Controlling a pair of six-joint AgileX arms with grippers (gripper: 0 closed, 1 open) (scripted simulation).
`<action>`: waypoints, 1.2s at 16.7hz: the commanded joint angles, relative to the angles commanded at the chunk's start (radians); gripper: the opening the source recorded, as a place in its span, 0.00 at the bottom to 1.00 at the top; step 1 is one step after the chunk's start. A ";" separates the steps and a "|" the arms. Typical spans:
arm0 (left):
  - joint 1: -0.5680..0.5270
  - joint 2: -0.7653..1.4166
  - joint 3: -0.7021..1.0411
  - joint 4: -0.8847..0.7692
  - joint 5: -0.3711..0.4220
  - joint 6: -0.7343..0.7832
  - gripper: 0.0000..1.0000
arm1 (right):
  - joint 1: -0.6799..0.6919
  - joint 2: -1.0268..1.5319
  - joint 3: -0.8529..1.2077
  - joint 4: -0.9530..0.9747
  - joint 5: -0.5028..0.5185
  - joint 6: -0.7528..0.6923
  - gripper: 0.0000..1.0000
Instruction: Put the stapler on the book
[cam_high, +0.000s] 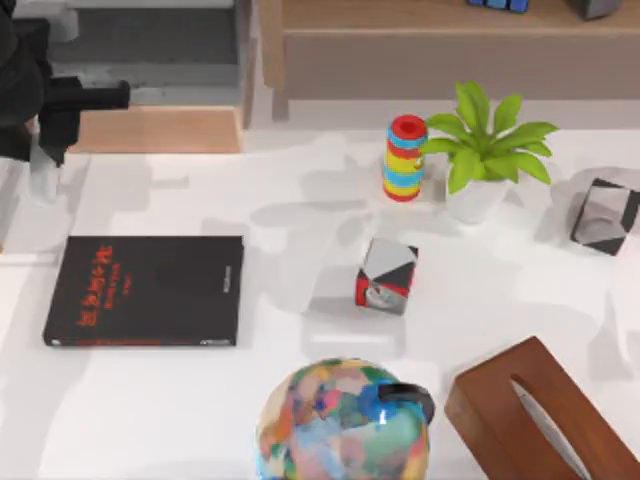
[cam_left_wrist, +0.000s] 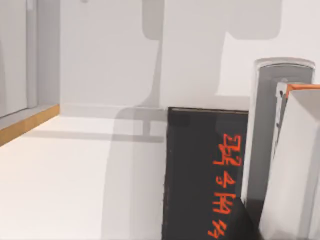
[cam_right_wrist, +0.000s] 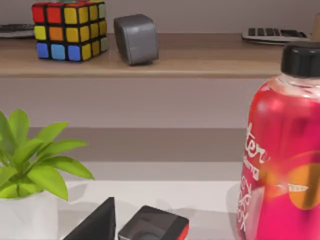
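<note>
The black book (cam_high: 145, 290) with red characters lies flat on the left part of the white table; the left wrist view shows it close up (cam_left_wrist: 205, 175). In that view a light-grey elongated thing with a rounded end, the stapler (cam_left_wrist: 272, 130), stands upright in front of the book, beside a white piece with an orange edge. I cannot tell whether anything holds it. My left arm (cam_high: 50, 100) is a dark shape at the table's far left corner, away from the book.
A red, grey and black cube (cam_high: 387, 275) sits mid-table, with a second cube (cam_high: 605, 215) at the right. A ring stack (cam_high: 405, 158) and a potted plant (cam_high: 485, 150) stand behind. A colourful round jar (cam_high: 345, 420) and a wooden tissue box (cam_high: 545, 415) are at the front. A red bottle (cam_right_wrist: 280, 150) stands near the right wrist camera.
</note>
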 joint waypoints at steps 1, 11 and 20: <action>-0.037 -0.003 -0.040 0.017 -0.003 -0.030 0.00 | 0.000 0.000 0.000 0.000 0.000 0.000 1.00; -0.193 0.035 -0.217 0.105 -0.023 -0.159 0.00 | 0.000 0.000 0.000 0.000 0.000 0.000 1.00; -0.189 0.077 -0.281 0.210 -0.023 -0.154 0.00 | 0.000 0.000 0.000 0.000 0.000 0.000 1.00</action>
